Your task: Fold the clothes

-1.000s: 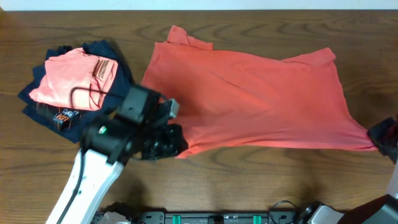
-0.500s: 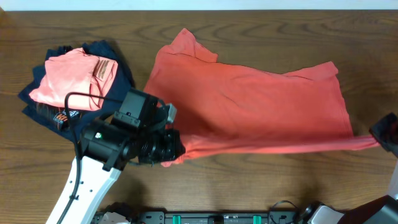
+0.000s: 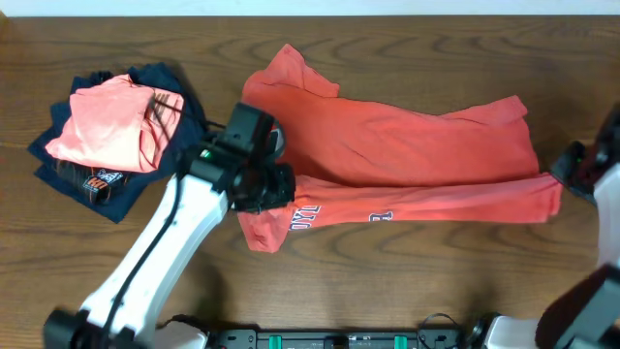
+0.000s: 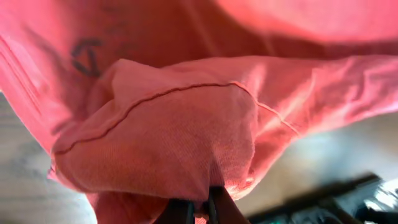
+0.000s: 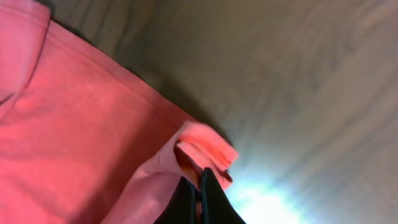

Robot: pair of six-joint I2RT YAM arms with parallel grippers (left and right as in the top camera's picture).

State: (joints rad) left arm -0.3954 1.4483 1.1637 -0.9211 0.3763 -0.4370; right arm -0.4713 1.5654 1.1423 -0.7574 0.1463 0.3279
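A dark brown wooden bench point(image 3: 407, 281) with long, wavy grain fills nearly all I can see from above. Along its far edge runs a thin, pale, whitish strip point(image 3: 310, 6); I cannot tell whether that is wall or floor. At the middle of the near edge sits a black rail with green fittings point(image 3: 320, 340). In the right wrist view, a bright patch of glare point(image 5: 273, 199) lies on the wood, washing out the grain.

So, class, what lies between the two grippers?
The T-shirt, its folded-over edge stretched from the left gripper to the right gripper, seen overhead.
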